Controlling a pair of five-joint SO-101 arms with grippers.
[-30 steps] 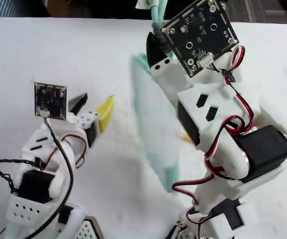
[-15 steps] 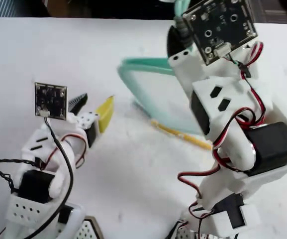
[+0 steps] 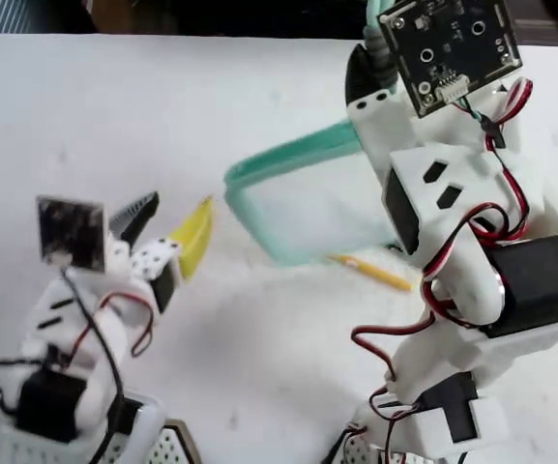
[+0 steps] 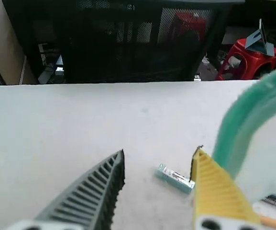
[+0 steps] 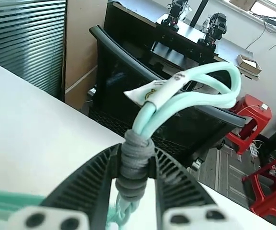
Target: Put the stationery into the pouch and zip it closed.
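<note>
The pouch (image 3: 308, 203) is translucent with a teal rim and hangs tilted over the middle of the table. Its teal rim (image 4: 245, 117) curves past the yellow finger in the left wrist view. My right gripper (image 5: 135, 155) is shut on the grey-wrapped base of the pouch's teal cord (image 5: 190, 93). A yellow pencil (image 3: 370, 273) lies on the table by the pouch's near edge. My left gripper (image 3: 180, 205) stands open left of the pouch, holding nothing. A small pale teal and silver piece (image 4: 174, 176) lies on the table between its fingers (image 4: 97, 191).
The white table's far edge (image 4: 128, 84) meets dark chairs and a red stool behind. The right arm's body (image 3: 472, 271) covers the table's right side. Bare table lies between the two arms.
The right arm moved back and right, turning the pouch from edge-on to broadside and uncovering the pencil. The left arm leaned left and its wrist tilted, still open.
</note>
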